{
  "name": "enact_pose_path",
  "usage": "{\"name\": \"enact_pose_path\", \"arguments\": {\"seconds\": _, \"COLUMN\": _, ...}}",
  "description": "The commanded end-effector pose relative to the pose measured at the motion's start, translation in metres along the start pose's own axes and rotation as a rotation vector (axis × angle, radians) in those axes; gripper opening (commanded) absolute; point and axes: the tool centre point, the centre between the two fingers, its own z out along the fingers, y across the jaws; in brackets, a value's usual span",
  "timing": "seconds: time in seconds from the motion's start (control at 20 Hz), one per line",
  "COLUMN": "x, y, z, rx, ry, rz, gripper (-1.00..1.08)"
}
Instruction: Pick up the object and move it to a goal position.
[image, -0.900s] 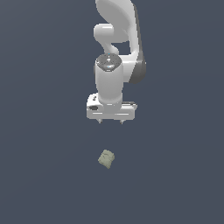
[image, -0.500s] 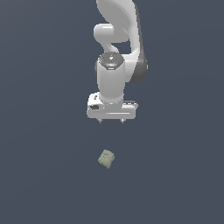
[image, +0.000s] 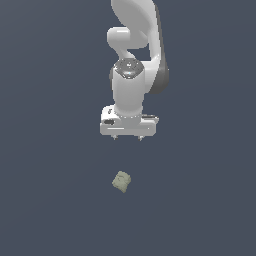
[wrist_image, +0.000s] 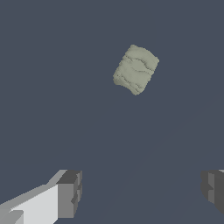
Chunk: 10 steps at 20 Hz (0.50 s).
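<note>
A white robot arm (image: 134, 60) reaches down over a plain dark grey-blue worktop (image: 50, 200), its pincer (image: 127, 138) pointing at the surface with nothing between the fingers. The object (image: 121, 181), a small pale olive-beige lump with rounded corners and a faintly mottled, wavy skin, lies on the worktop apart from the pincer; in the exterior view it sits below the pincer's fingertips and slightly toward the exterior view's left of the pincer's middle, with bare worktop between the two. It is much smaller than the broad white body that carries the fingers.

The wrist view shows the pincer (wrist_image: 141, 192) spread wide: one dark grey finger pad (wrist_image: 70, 193) on its white mount stands far from the other pad (wrist_image: 213, 189), and only worktop shows in the gap. In that view the object (wrist_image: 136, 69) lies ahead of the two pads, well clear of both, turned at a slant so that its longer sides run askew to the line joining the pads. It touches neither finger.

In the exterior view only two short finger stubs show beneath the pincer's white crossbar, and the arm's upper links rise out of the picture above it.
</note>
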Motion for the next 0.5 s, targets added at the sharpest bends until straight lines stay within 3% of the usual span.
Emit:
{"name": "enact_pose_path", "arguments": {"seconds": 0.0, "x": 0.001, "y": 0.000, "z": 0.001, "rx": 0.000, "ry": 0.000, "rz": 0.004, "gripper": 1.00}}
{"name": "enact_pose_path", "arguments": {"seconds": 0.45, "x": 0.022, "y": 0.004, "z": 0.009, "rx": 0.003, "ry": -0.005, "rz": 0.074, "gripper": 1.00}}
